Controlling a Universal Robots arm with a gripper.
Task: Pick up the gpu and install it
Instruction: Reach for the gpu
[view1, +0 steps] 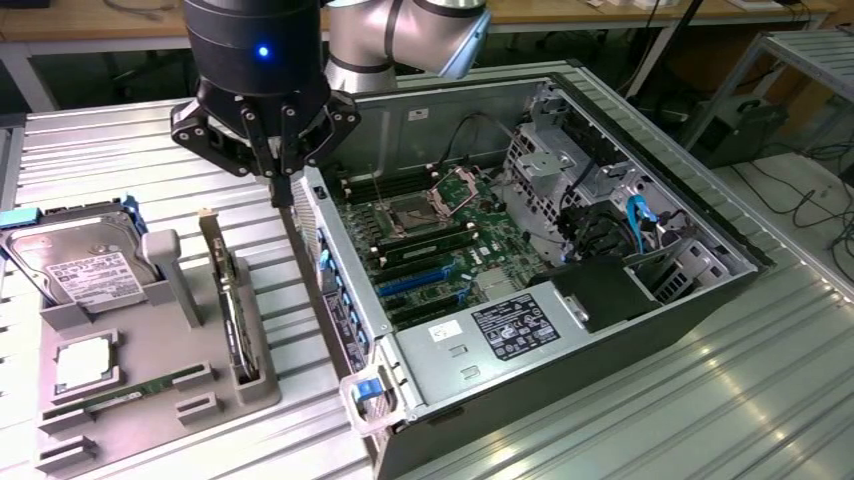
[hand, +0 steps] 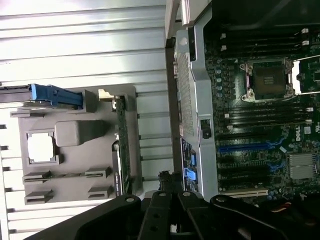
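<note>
The gpu stands on its long edge in a slot of the grey holder tray, its pale bracket end toward the far side. From the wrist it appears as a thin green strip along the tray's edge. My gripper hangs above the gap between the tray and the open computer case, higher than the card and a little toward the case from it. Its fingers are shut with nothing between them. The dark finger linkages show in the wrist view. The motherboard lies exposed inside, with blue expansion slots.
On the tray sit a silver hard drive in a blue frame, a CPU and a RAM stick. The case's rear wall rises between tray and motherboard. Cables and drive cages fill the case's far side. The table is ribbed metal.
</note>
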